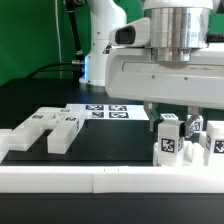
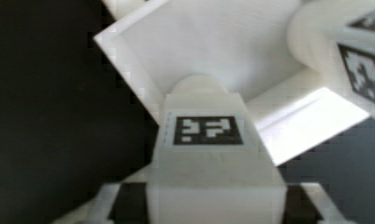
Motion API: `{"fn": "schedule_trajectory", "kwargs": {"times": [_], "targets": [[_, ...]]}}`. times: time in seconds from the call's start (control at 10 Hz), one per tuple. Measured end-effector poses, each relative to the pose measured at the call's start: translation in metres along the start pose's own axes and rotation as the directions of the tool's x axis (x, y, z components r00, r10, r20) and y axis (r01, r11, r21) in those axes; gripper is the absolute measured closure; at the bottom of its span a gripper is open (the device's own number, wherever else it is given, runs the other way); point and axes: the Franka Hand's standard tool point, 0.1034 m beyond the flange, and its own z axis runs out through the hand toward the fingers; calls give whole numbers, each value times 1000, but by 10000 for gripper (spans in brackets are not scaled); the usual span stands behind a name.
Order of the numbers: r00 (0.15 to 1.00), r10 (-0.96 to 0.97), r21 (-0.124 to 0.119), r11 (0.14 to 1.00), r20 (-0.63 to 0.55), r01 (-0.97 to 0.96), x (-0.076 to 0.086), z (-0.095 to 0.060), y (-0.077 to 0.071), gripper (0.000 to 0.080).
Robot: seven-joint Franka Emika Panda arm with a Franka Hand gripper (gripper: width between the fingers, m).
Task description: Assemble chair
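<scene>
In the exterior view the gripper (image 1: 172, 124) hung at about four o'clock, under the big glossy arm (image 1: 165, 60). Its jaws were drawn in and pinched a small white post (image 1: 168, 146). The post stood upright on a white part, just behind the long white border rail (image 1: 90, 180). The post had a square black-and-white tag of blocky cells, facing the camera, and another on its top. A second post (image 1: 215, 146), tagged the same way, stood near it toward three o'clock, apart from the held one.

At about nine o'clock lay two notched blocks (image 1: 45, 132), matte white, side by side and well apart from the gripper. Between them and the posts, just above the centre, the marker board (image 1: 105, 110) lay flat on the table and showed two rows of the same kind of tags. A green backdrop (image 1: 30, 40) filled the ten o'clock corner.

In the wrist view the gripper (image 2: 209, 200) had the same post (image 2: 209, 100) clamped in its middle. The post's rounded end pointed away from the camera, and one of its tags was sharp enough to show the pattern of cells. Beyond the post a flat white slab (image 2: 193, 55) lay on the dark table, turned so that one corner pointed away. Beside the slab a further tagged piece (image 2: 353, 65) showed at the picture's edge. It was blurred and cut off, so I could not tell which part it was.
</scene>
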Motion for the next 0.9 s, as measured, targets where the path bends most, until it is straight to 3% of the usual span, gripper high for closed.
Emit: {"fn": "schedule_trajectory", "kwargs": {"times": [0.2, 0.4, 0.9], "targets": [[967, 254, -1, 967, 3, -254, -2, 0, -1, 509], [878, 478, -6, 878, 8, -478, -4, 0, -1, 509], [587, 809, -12, 588, 6, -809, -5, 0, -2, 509]]}}
